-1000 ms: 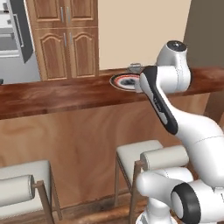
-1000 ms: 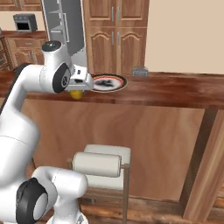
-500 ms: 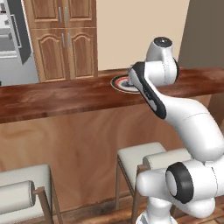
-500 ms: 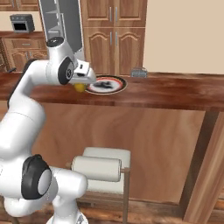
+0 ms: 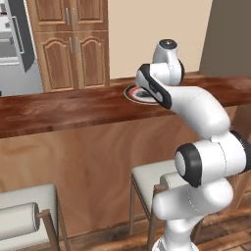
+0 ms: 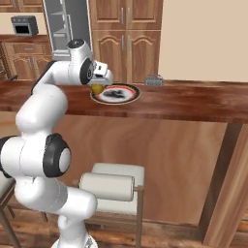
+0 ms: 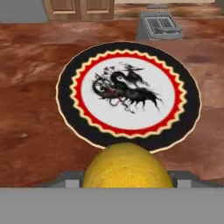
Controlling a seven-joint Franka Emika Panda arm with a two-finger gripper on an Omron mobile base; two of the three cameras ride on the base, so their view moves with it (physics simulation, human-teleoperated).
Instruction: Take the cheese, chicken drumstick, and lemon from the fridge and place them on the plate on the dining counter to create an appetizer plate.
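My claw [image 6: 98, 87] is pinching the lemon [image 7: 127, 166], a finger on either side of it in the hand view, where the yellow fruit sits low in front of me. I hold it above the dining counter [image 6: 193, 101], right at the plate's [image 7: 65, 83] near rim rather than over its middle. From the right base view the lemon [image 6: 97, 89] shows as a small yellow spot under my hand, just at the left edge of the plate [image 6: 127, 98]. The plate has a black rim, a red and yellow zigzag ring and a white centre with a dark dragon-like drawing; no food lies on it. It rests on the counter toward the far edge. Beyond it, near that far edge, stands a small grey box-like object [image 7: 159, 25]. In the left base view my arm covers only the right part of the plate [image 5: 131, 92].
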